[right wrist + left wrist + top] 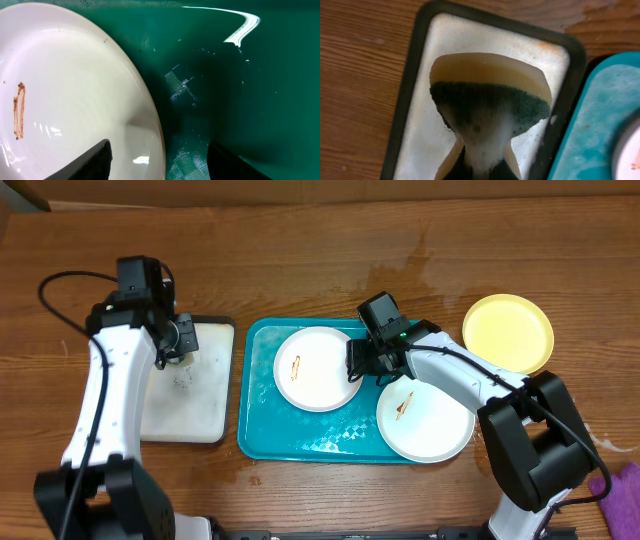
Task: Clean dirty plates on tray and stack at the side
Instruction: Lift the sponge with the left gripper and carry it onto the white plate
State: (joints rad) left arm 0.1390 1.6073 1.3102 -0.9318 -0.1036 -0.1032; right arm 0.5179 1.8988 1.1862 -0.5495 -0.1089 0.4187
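We see the teal tray (262,425) in the middle of the counter (300,250), with two white plates on it. The left white plate (318,370) lies in the tray's far left part and carries a thin orange-brown smear (297,366). The right white plate (432,432) sits at the near right corner, covering the rim there, with its own smear (403,408). The yellow-green plate (508,332) lies off the tray on the counter, just beyond its far right corner.

Our right pincer (357,367) is down at the right edge of the left white plate. In the right wrist view its fingers (97,161) stand apart, one over the plate (75,90) and the other over the wet tray floor (250,75), with the plate's rim between them; we cannot tell whether they touch it.

Our left pincer (178,340) hangs over the far end of the white tray with the black rim (190,415), left of the teal tray. It is clamped on a foamy sponge (490,100), yellow with a dark green scrubbing face, squeezed narrow where the fingers grip it.
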